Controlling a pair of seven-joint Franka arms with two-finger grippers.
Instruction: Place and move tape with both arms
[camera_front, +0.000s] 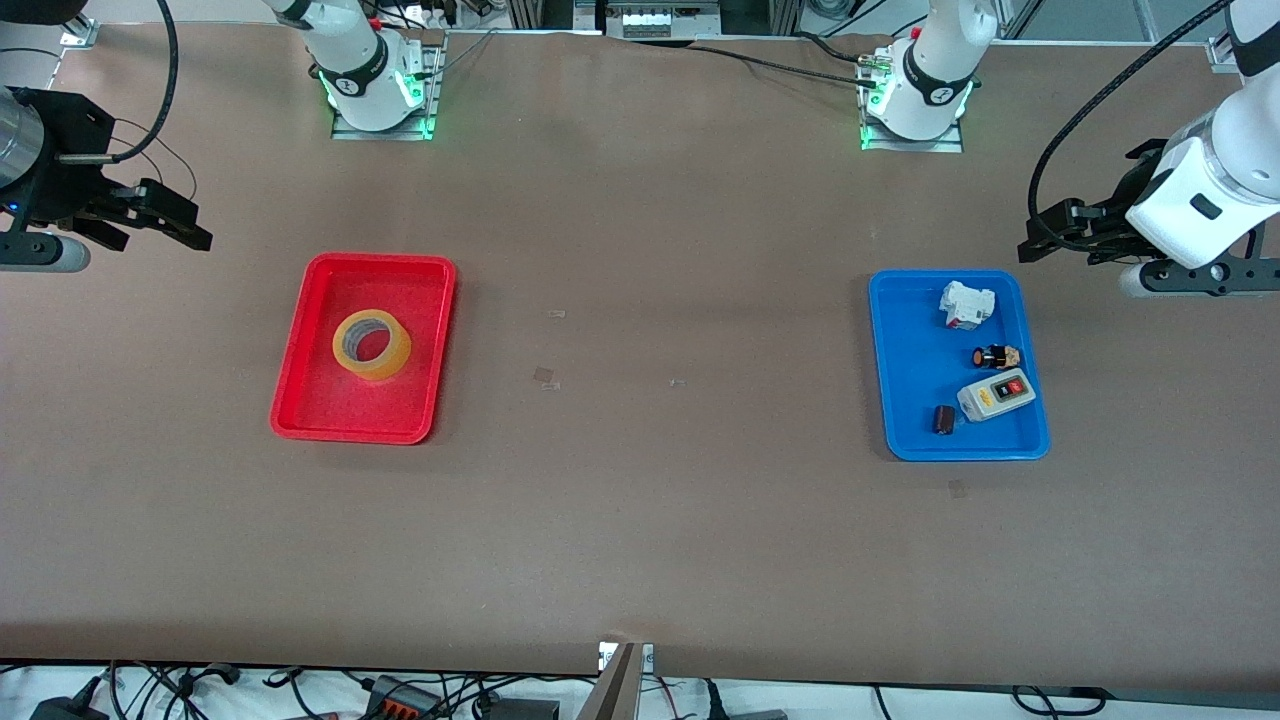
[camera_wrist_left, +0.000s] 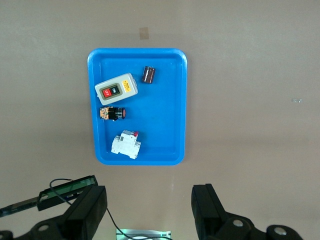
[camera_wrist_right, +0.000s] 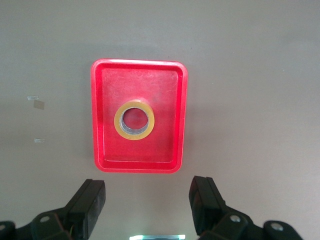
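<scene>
The tape (camera_front: 388, 364), a yellowish ring with a wide hole, lies flat in the middle of a red tray (camera_front: 300, 340). It also shows in the right wrist view (camera_wrist_right: 118, 121) inside the red tray (camera_wrist_right: 95, 115). My right gripper (camera_front: 170, 215) is open and empty, up over bare table at the right arm's end, apart from the red tray; its fingers stand wide in the right wrist view (camera_wrist_right: 148, 187). My left gripper (camera_front: 1045, 235) is open and empty over bare table at the left arm's end, beside a blue tray (camera_front: 880, 360); it shows open in the left wrist view (camera_wrist_left: 149, 195).
The blue tray (camera_wrist_left: 185, 100) holds a white breaker (camera_front: 967, 304), a black and orange push button (camera_front: 996, 356), a grey switch box (camera_front: 996, 394) and a small dark part (camera_front: 943, 419). Small tape scraps (camera_front: 545, 376) lie on the brown table between the trays.
</scene>
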